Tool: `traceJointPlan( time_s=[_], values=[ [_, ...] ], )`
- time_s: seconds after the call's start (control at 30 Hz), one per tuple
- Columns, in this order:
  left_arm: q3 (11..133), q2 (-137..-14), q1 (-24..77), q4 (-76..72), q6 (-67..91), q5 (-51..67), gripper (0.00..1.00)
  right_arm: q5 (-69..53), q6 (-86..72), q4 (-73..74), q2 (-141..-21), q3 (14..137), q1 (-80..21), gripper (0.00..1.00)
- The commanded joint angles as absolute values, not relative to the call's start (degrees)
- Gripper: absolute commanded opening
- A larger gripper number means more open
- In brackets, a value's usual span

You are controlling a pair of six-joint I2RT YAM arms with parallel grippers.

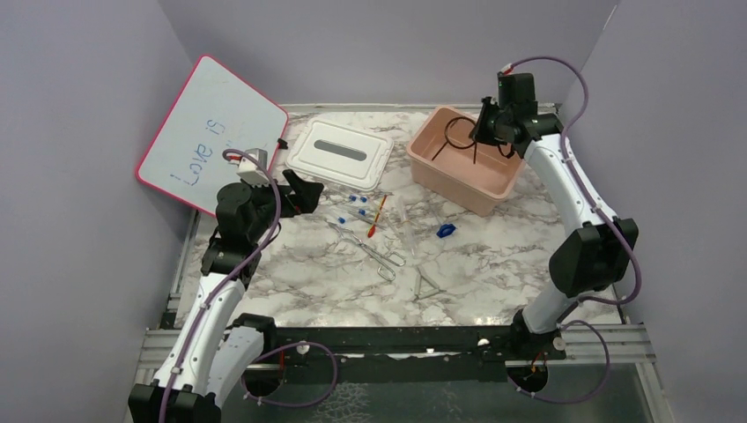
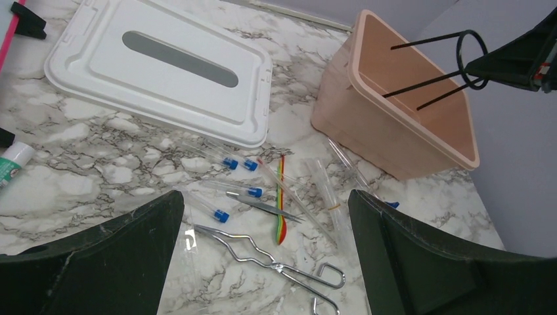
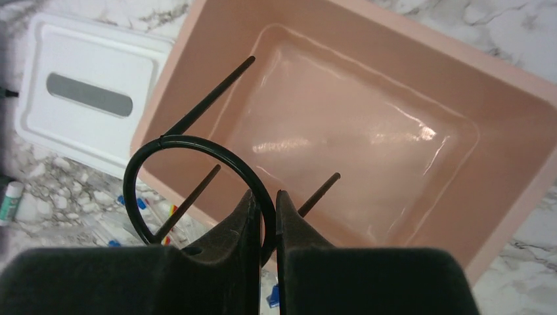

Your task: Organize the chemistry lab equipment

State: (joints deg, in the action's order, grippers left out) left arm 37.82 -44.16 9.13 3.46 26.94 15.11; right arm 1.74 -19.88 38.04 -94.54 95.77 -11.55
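Note:
My right gripper (image 3: 265, 197) is shut on the black wire ring stand (image 3: 164, 141), pinching the ring's wire. It holds the stand above the pink bin (image 3: 499, 85), legs pointing into it; from above, the stand (image 1: 458, 137) hangs over the bin's (image 1: 458, 185) left part. My left gripper (image 2: 266, 197) hovers open over the scattered items with nothing between its fingers. Below it lie clear glass tubes with blue caps (image 2: 203, 205), a thin orange-red stick (image 2: 282, 203), slim tweezers (image 2: 263, 207) and metal tongs (image 2: 263, 256).
A white lid (image 1: 339, 152) lies flat left of the bin. A pink-framed whiteboard (image 1: 207, 132) leans on the left wall behind the left arm. A small blue piece (image 1: 446, 230) sits in front of the bin. A white and green stick (image 2: 13, 164) lies at the left.

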Motion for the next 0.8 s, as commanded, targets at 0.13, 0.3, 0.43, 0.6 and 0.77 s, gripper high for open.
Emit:
traceJointPlan(
  time_s=[0.13, 0.3, 0.43, 0.6, 0.77],
  values=[
    [38.2, -46.8, 9.3, 0.3, 25.0, 15.5, 0.99, -4.6, -19.2, 33.6, -104.6, 98.8, -9.4, 0.01],
    [37.5, -48.0, 9.3, 0.3, 24.8, 14.9, 0.99, -5.5, -18.1, 35.4, -114.0, 106.8, -8.6, 0.01],
    [37.8, -48.7, 9.3, 0.8, 24.4, 14.5, 0.99, -6.4, -17.8, 36.1, -119.9, 112.3, -8.3, 0.01],
    [37.8, -48.7, 9.3, 1.5, 24.2, 13.7, 0.99, -7.9, -17.1, 38.1, -126.0, 117.9, -8.1, 0.02],
    [37.7, -48.7, 9.3, 1.6, 24.1, 13.6, 0.99, -8.4, -17.4, 38.6, -128.0, 119.1, -8.0, 0.21]
  ],
)
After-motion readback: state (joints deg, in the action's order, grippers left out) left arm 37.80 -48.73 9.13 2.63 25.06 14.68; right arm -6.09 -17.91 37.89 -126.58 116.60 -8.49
